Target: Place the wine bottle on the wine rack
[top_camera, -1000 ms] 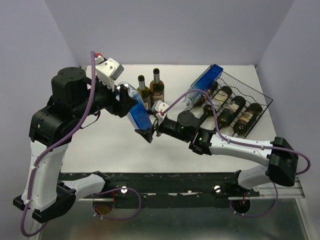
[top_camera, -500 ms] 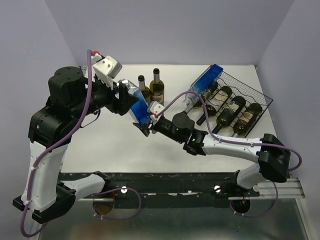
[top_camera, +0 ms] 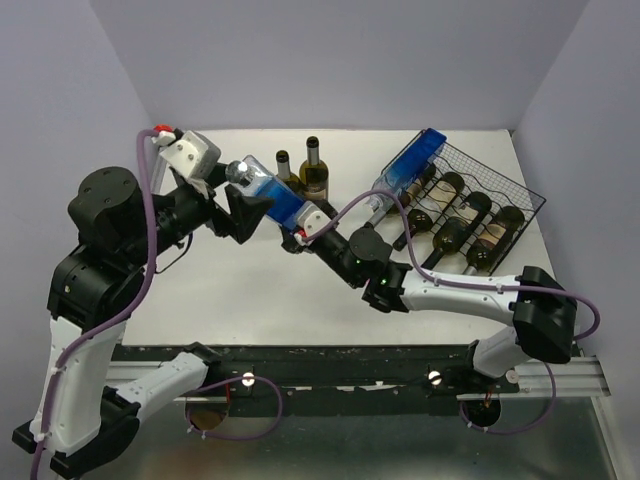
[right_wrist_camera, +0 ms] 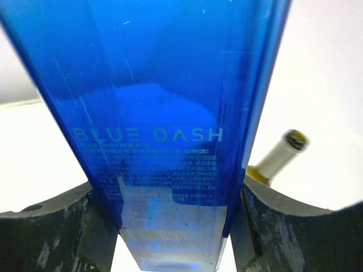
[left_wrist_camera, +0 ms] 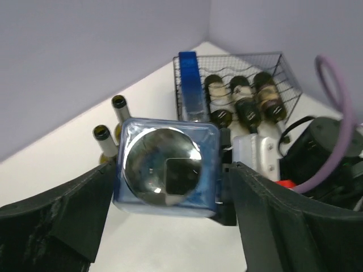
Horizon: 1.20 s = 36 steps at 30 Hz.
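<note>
The wine bottle [top_camera: 268,190] is a square blue glass one, held tilted in the air over the table's left middle. My right gripper [top_camera: 300,225] is shut on its lower right end; both pads press its blue sides [right_wrist_camera: 164,113] around my right gripper [right_wrist_camera: 170,226]. My left gripper [top_camera: 240,195] stands open around the bottle's cap [left_wrist_camera: 164,164], with slack at the fingers either side of my left gripper [left_wrist_camera: 170,187]. The black wire wine rack [top_camera: 500,185] sits at the back right, also seen as the wine rack [left_wrist_camera: 266,62].
The rack holds another blue bottle [top_camera: 410,165] on its left side and several dark bottles [top_camera: 465,225] lying in its cradles. Two dark bottles [top_camera: 300,172] stand upright at the table's back middle, just behind the held bottle. One bottle neck [right_wrist_camera: 281,153] shows beside it.
My right gripper has closed on the blue bottle. My left gripper has opened, and has turned a little. The bottle now lies flatter and further back.
</note>
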Motion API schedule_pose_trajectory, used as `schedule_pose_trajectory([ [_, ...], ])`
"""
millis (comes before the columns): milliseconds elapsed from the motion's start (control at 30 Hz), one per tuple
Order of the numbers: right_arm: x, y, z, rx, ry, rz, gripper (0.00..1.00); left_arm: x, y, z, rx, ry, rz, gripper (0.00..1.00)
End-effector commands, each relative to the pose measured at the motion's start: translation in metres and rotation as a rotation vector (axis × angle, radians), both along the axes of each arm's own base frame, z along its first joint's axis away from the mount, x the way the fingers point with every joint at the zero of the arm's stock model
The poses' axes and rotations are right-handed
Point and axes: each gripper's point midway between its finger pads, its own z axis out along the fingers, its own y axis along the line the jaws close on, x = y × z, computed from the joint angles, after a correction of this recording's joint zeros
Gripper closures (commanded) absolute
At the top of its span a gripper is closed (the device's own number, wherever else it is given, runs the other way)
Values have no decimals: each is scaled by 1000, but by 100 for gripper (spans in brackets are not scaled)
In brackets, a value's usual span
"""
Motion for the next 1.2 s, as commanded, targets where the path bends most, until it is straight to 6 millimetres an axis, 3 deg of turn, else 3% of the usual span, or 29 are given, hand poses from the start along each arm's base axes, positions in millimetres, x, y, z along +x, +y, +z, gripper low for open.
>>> schedule_pose_trajectory([
  [0, 34, -56, 50, 74, -218, -335, 99, -18, 13, 55, -130, -233, 20, 2],
  [267, 28, -74, 86, -27, -439, -399, 99, -37, 30, 71, -189, -323, 54, 1],
  [433, 18, -78, 85, -174, -564, -377, 99, -48, 38, 81, -205, -340, 64, 1],
  [567, 10, -84, 93, -244, -646, -363, 99, -46, 39, 73, -200, -298, 78, 1],
  [733, 2, -91, 100, -329, -745, -359, 99, -40, 30, 56, -159, -227, 49, 1],
  [933, -15, -92, 104, -457, -859, -277, 99, -26, 13, 17, -59, -65, 3, 1],
  [1167, -18, -99, 97, -642, -882, -228, 99, -38, -15, -31, 37, 91, -197, 1],
])
